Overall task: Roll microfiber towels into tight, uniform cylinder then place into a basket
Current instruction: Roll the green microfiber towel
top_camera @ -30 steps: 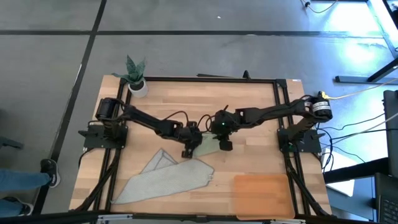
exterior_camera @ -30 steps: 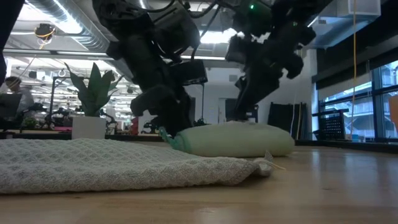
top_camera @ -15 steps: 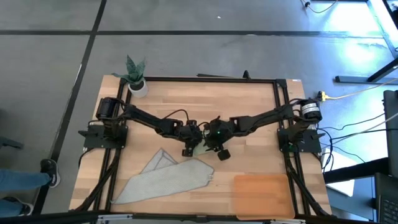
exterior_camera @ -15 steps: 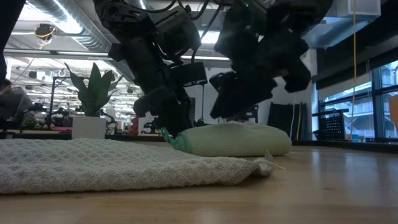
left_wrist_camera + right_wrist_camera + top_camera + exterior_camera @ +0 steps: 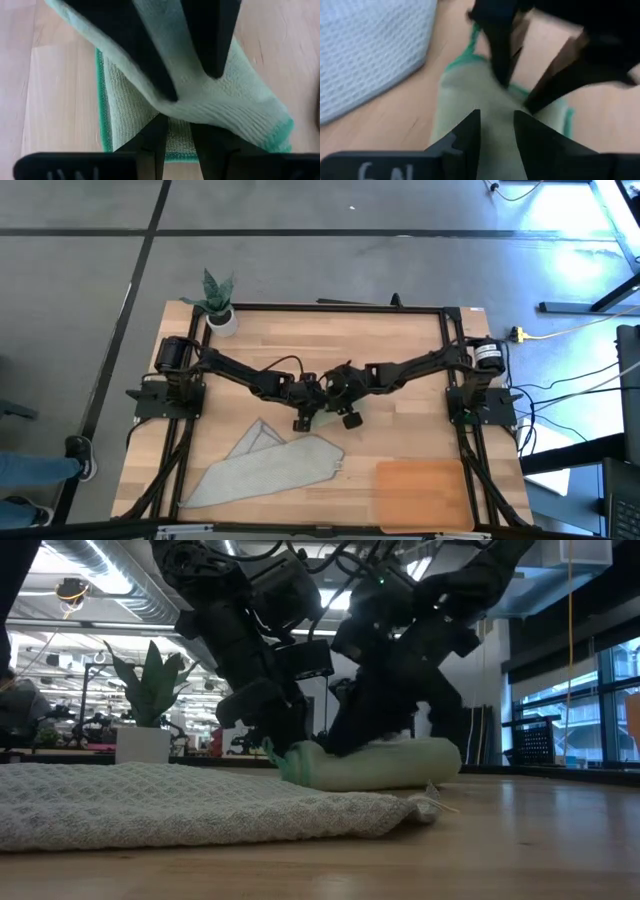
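- The sage green towel point(image 5: 375, 765) lies as a soft roll near the middle of the desk point(image 5: 400, 350), just behind the grey towel point(image 5: 265, 470), which lies flat and not yet rolled.
- The left pincer point(image 5: 303, 417) is at one end of the green roll. In the left wrist view its fingers point(image 5: 150, 60) stand fairly narrow with a fold of the green cloth between them, so I judge that it holds this end.
- The right pincer point(image 5: 348, 416) is down on the roll just beside the left one. In the right wrist view its fingers point(image 5: 465, 135) stand narrow over the green cloth, but I cannot tell if they grip it or only press on it.
- The basket point(image 5: 420, 492) waits at the front of the desk on the right side, well apart from both towels, with nothing visible in it.
- The step in hand seems to be to tighten the green roll. To do it well, both pincers should turn the roll evenly, so that the two ends keep the same thickness.
- The loose edge with the darker green border point(image 5: 102, 100) should go under the roll, otherwise it can open again.
- The roll looks soft and a little flat, so a firm and slow pressure is better than a quick push.
- The grey towel is very near; the pincers should not catch it.
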